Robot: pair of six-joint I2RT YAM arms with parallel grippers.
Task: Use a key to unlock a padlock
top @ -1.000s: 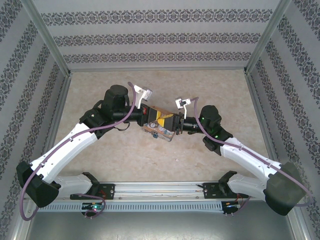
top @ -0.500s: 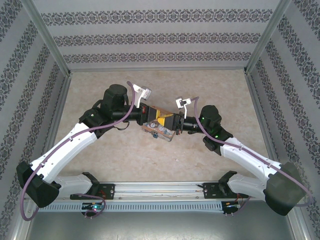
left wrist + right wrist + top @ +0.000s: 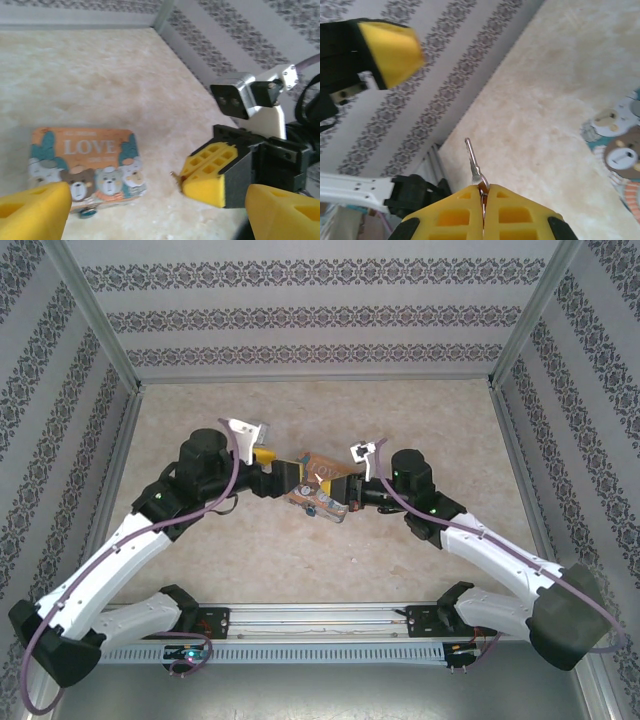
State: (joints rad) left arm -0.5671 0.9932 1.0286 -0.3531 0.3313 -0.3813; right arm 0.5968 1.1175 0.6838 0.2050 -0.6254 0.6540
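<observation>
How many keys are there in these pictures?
1. The key is pinched in the shut right gripper, its blade sticking out past the tips. Others may be hidden.

There are one left gripper (image 3: 155, 215), one right gripper (image 3: 483, 200), one key (image 3: 472, 161), one LOVE tin (image 3: 85, 159) and one teal padlock (image 3: 88, 213).

The left arm (image 3: 130, 540) and right arm (image 3: 490, 550) bend inward, wrists pointed at each other. The left gripper (image 3: 157, 200) has its 2 fingers spread wide. Just ahead of it, toward its right finger, the right gripper (image 3: 483, 194) is pinched tight on a key (image 3: 472, 161), whose blade juts beyond the fingertips.
</observation>
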